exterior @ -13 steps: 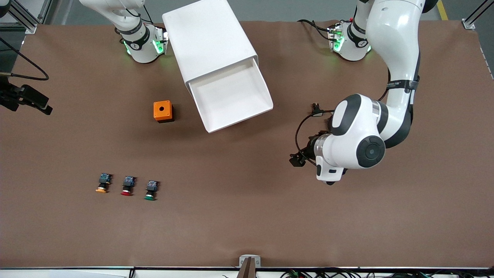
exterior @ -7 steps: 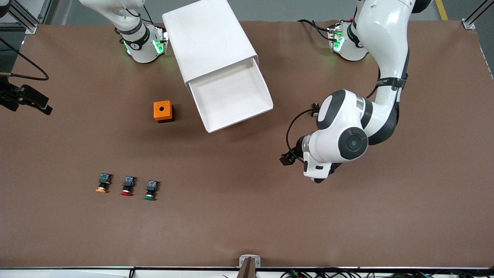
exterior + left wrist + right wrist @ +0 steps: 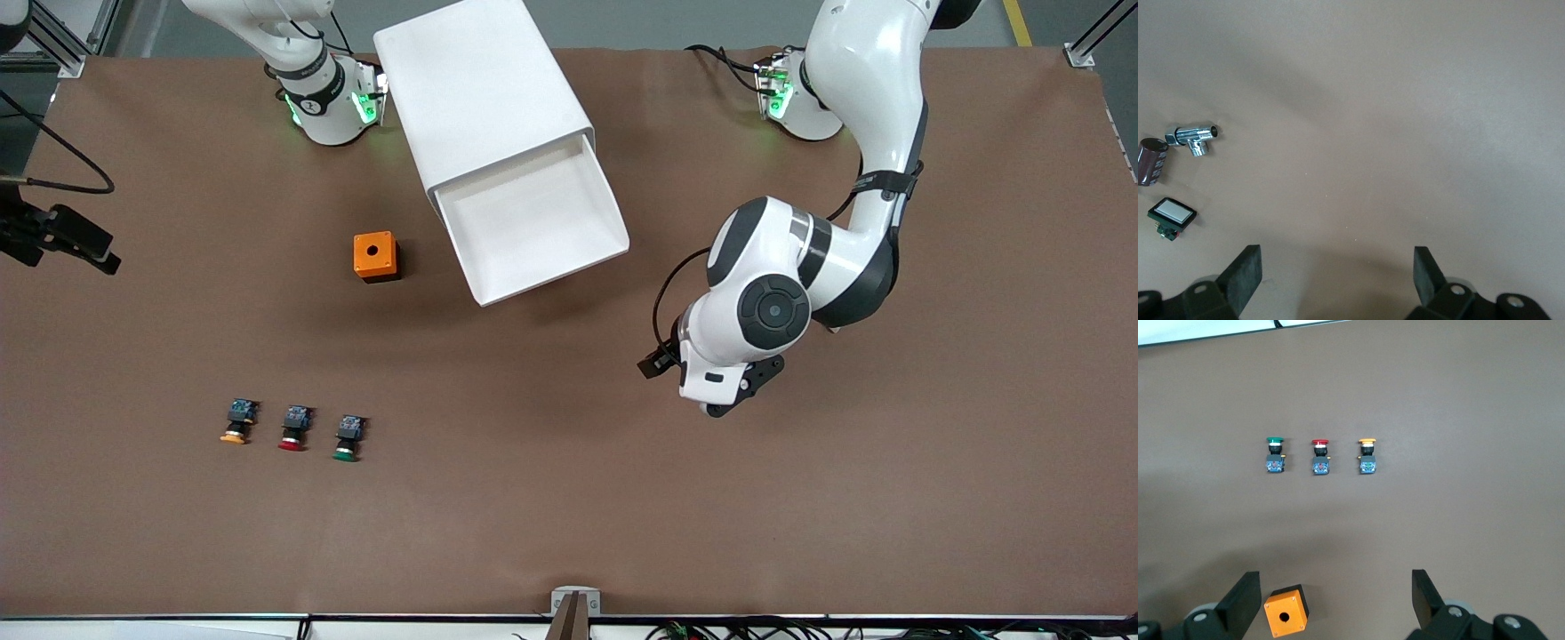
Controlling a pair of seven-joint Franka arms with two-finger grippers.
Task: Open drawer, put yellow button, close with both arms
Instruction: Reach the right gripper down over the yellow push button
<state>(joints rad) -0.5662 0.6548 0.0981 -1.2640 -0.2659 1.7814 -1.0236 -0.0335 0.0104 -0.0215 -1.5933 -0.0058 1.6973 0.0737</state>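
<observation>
The white cabinet (image 3: 480, 89) stands between the arm bases, and its top drawer (image 3: 533, 222) is pulled out and holds nothing. The yellow button (image 3: 236, 427) lies on the brown table toward the right arm's end, first in a row of three; it also shows in the right wrist view (image 3: 1367, 457). My left gripper (image 3: 1337, 275) is open and empty over bare table. Its wrist (image 3: 722, 382) hangs beside the drawer toward the left arm's end. My right gripper (image 3: 1335, 597) is open and empty high over the orange box (image 3: 1286, 611); it is at the left edge of the front view.
A red-capped button (image 3: 293, 429) and a green-capped button (image 3: 348, 438) lie beside the yellow one. The orange box (image 3: 375, 256) with a round hole stands beside the drawer. In the left wrist view, a chrome fitting (image 3: 1193, 137), a brown cylinder (image 3: 1151, 162) and a white square button (image 3: 1171, 215) lie on the table.
My left arm's wrist has swung toward the middle of the table and turned. The drawer, buttons and orange box have not moved.
</observation>
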